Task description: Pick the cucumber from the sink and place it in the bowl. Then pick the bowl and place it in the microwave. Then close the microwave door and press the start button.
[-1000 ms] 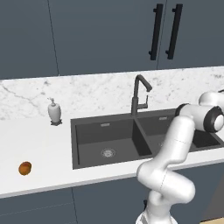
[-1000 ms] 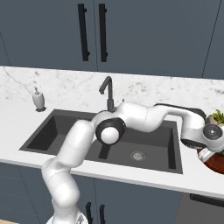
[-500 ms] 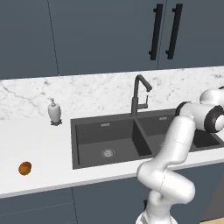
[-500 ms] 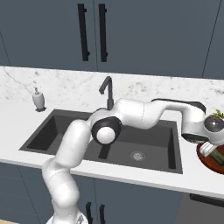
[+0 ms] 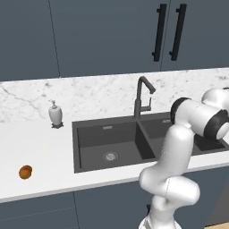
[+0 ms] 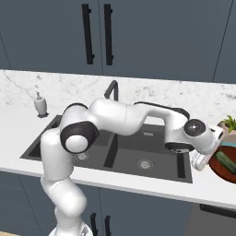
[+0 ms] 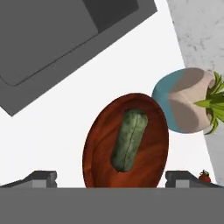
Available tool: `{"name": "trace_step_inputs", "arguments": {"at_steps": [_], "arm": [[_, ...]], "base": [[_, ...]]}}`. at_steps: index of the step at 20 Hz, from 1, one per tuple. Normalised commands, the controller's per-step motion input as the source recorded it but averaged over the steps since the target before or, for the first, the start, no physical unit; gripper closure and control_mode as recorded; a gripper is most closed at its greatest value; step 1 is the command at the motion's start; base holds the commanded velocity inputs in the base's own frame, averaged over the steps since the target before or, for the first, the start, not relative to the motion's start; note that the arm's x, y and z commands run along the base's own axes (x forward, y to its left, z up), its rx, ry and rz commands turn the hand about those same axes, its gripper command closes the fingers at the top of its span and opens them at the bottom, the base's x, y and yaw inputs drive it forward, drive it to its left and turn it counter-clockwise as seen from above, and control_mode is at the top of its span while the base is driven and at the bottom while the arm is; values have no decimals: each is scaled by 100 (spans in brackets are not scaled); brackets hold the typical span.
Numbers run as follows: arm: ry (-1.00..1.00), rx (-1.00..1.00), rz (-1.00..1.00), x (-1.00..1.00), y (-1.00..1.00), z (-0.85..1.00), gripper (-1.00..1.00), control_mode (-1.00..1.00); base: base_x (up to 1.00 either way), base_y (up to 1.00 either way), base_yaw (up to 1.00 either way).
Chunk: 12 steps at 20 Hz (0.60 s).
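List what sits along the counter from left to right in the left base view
Round orange-brown fruit → soap dispenser → left sink basin → faucet → robot arm over the right basin.

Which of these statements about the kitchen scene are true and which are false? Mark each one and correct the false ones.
1. The cucumber lies inside the reddish-brown bowl. True.
2. The gripper is clamped on the cucumber. False: its fingertips stand apart either side of the bowl, and the cucumber lies free.
3. A soap dispenser stands on the counter left of the sink. True.
4. The bowl sits in a sink basin. False: it rests on the white counter beside the sink.
5. A blue and tan plant pot stands next to the bowl. True.
6. The round orange-brown fruit is in the bowl. False: it lies on the counter.
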Motion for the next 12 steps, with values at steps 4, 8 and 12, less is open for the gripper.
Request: {"name": "trace_step_inputs", "arguments": {"at_steps": [4,8,12], "arm": [[15,-17,-24,-1,74,39,-100,-100],[27,1,-26,19,17,6,-100,-100],[15,5,-30,44,-3,21,-100,-100]], "base": [[0,0,0],[0,0,0],[0,0,0]]}}
